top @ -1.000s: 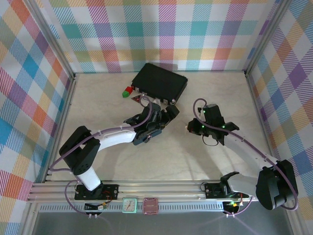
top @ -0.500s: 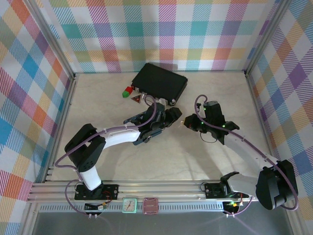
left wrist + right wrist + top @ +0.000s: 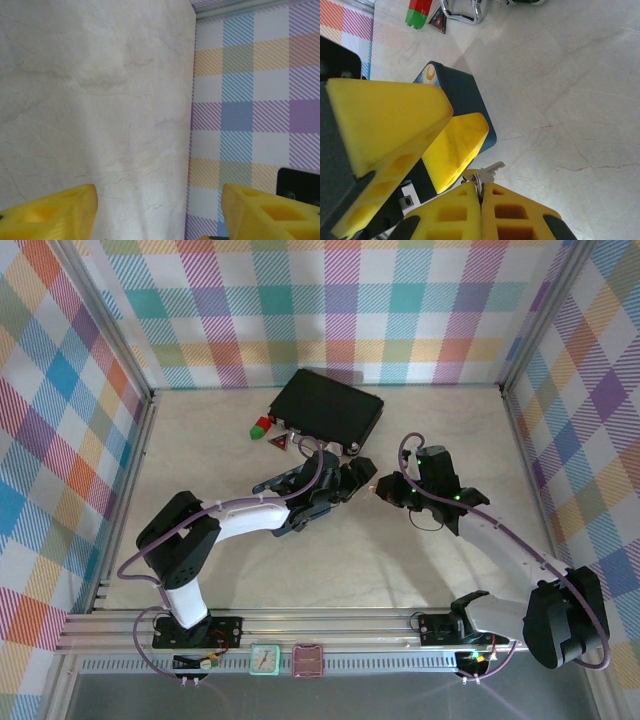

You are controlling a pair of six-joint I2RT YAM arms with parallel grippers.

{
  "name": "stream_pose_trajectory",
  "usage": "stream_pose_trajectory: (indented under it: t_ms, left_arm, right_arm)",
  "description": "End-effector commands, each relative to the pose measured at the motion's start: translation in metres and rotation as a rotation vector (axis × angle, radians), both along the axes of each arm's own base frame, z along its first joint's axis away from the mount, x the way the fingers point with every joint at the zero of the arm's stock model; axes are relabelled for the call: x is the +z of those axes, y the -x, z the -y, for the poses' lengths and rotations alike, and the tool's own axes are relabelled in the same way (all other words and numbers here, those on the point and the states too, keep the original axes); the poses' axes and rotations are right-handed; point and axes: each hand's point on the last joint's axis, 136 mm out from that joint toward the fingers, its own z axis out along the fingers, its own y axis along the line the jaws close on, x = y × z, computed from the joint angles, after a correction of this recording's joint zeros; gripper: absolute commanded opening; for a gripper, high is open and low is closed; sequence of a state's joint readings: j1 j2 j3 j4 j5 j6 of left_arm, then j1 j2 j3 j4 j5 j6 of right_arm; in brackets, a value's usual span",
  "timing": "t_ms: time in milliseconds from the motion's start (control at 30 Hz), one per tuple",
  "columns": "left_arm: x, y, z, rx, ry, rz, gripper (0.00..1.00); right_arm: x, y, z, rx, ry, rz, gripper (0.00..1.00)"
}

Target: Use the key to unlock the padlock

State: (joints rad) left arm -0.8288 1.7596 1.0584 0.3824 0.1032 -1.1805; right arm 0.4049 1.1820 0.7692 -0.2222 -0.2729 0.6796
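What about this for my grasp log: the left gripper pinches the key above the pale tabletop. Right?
Wrong gripper: the right gripper pinches the key above the pale tabletop, its fingers closed on it in the right wrist view.

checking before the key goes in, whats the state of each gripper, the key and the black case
left gripper: open, fingers wide apart
right gripper: shut on the key
key: clamped, tip sticking out past the right gripper's fingertips
black case: lid shut
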Motion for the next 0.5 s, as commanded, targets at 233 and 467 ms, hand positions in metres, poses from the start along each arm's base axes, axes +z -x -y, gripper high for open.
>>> stream_pose_trajectory:
  t_ms: [233, 467]
  left_arm:
    - [0.015, -0.016, -0.043, 0.072, -0.126, 0.062, 0.71]
    - [0.003, -0.016, -0.044, 0.074, -0.123, 0.036, 0.71]
  right_arm:
    - [-0.087, 0.020, 0.012, 0.020, 0.154, -0.226, 0.00]
    - [-0.123, 0.059, 0.029, 0.078, 0.292, -0.390, 0.00]
